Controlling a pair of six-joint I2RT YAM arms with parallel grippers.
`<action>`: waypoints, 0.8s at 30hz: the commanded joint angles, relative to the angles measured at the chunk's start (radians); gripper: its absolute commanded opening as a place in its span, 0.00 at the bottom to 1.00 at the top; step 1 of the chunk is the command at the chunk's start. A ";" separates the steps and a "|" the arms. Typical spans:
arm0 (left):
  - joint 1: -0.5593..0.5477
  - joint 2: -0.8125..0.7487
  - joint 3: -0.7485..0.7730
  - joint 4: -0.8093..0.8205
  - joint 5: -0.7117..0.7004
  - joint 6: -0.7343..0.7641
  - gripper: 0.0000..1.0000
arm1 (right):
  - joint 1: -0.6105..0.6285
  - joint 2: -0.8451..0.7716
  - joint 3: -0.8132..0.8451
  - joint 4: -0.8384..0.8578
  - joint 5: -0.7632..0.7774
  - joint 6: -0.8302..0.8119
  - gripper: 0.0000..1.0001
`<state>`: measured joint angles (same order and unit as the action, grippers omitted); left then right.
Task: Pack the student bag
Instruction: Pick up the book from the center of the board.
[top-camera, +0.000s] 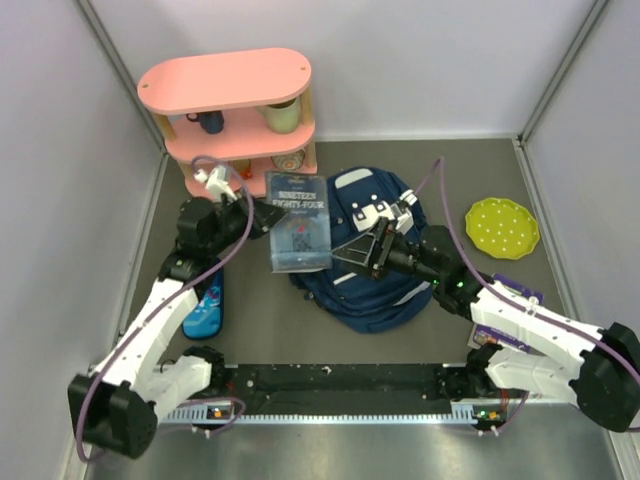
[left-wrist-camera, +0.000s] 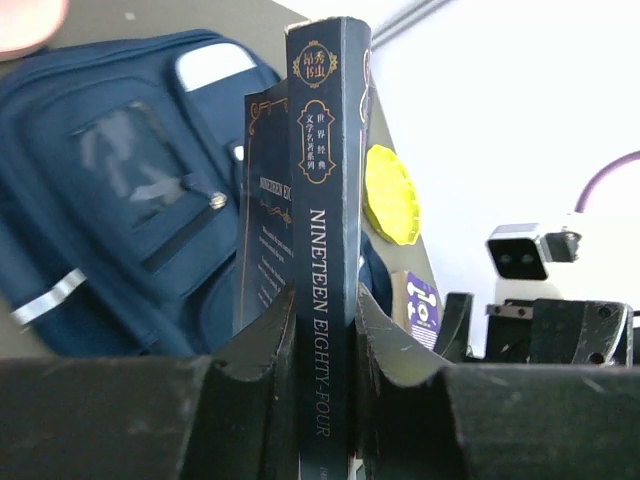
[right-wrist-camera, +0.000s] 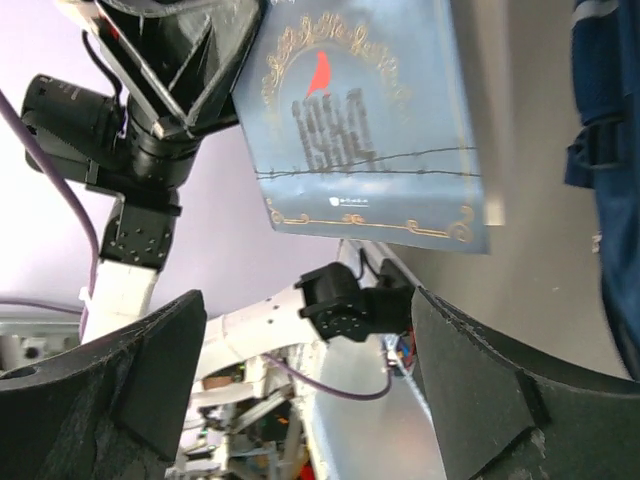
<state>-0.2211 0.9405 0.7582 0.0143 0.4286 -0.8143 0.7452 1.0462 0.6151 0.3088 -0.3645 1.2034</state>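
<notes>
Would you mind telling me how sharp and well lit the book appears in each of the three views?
Top external: even light, the book slightly washed out, title just legible. Left wrist: its spine lettering sharp, the wall behind blown out white. Right wrist: cover crisp, the right pincer in front dark and soft.

Top view: from high behind the arm bases, looking down over the whole bench (top-camera: 420, 330). Left wrist: very close, looking past the left end effector (left-wrist-camera: 322, 320) along the book (left-wrist-camera: 325, 200) spine toward the bench's right edge. Right wrist: close, facing the left edge. Shared by all three: the book.
</notes>
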 joint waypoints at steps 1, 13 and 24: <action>-0.136 0.101 0.131 0.315 -0.093 -0.051 0.00 | 0.037 0.012 -0.029 0.146 0.004 0.208 0.82; -0.215 0.261 0.188 0.523 -0.129 -0.149 0.00 | 0.094 0.123 -0.138 0.463 0.153 0.436 0.87; -0.207 0.208 0.158 0.547 -0.131 -0.137 0.00 | 0.072 0.320 -0.092 0.680 0.194 0.403 0.86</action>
<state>-0.4339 1.2190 0.8883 0.3893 0.3038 -0.9485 0.8249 1.2877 0.4831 0.7677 -0.1757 1.6020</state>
